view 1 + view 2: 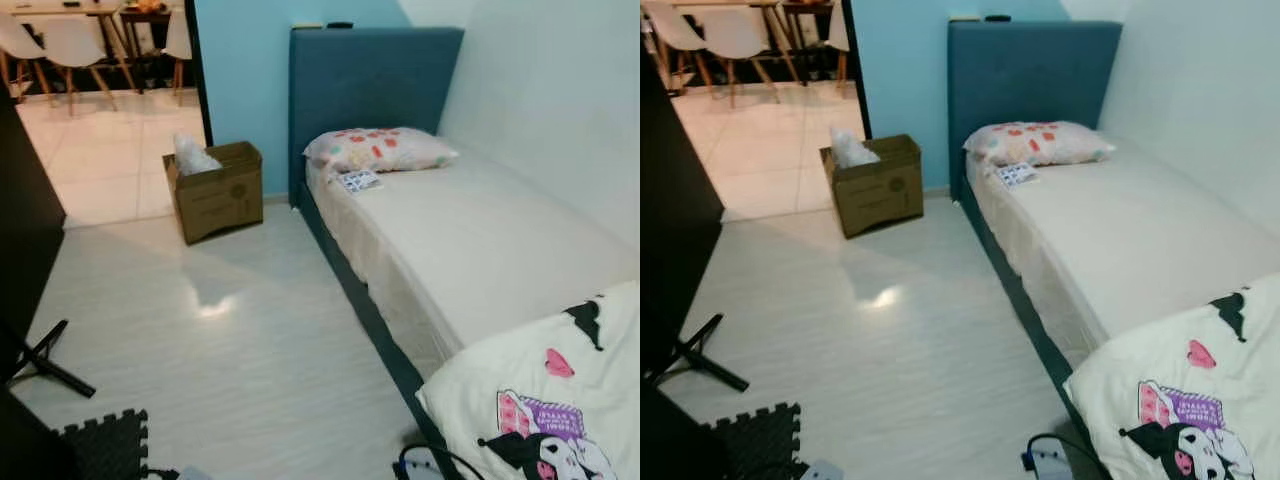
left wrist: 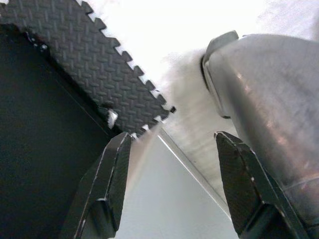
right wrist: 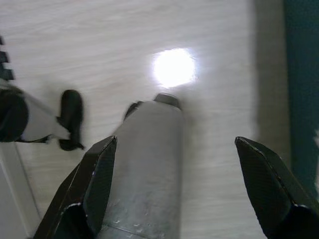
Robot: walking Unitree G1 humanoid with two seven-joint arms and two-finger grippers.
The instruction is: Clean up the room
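Teal bed frame (image 1: 345, 290) runs along the robot's right, long axis pointing away toward the headboard (image 1: 370, 75). On the mattress (image 1: 480, 240), just before the pillow (image 1: 380, 150), lies a small printed packet (image 1: 357, 181) near the floor-side edge; it looks like the likeliest loose thing to tidy. It lies well ahead and to the right, so the right arm is the nearer one. A cardboard box (image 1: 215, 190) with white stuff (image 1: 192, 156) in it stands on the floor left of the headboard, by the doorway, a likely place to drop things.

Both arms hang low. The left gripper (image 2: 172, 186) is open and holds nothing, over the foam mat (image 2: 94, 64) and a dark panel. The right gripper (image 3: 177, 194) is spread wide and holds nothing, above pale floor (image 1: 230, 330) with the bed frame alongside.

Open floor between bed and box gives a free path forward. Watch the black stand leg (image 1: 50, 365) at left and the right arm's own cable near the bed's foot, beside the cartoon blanket (image 1: 550, 400).
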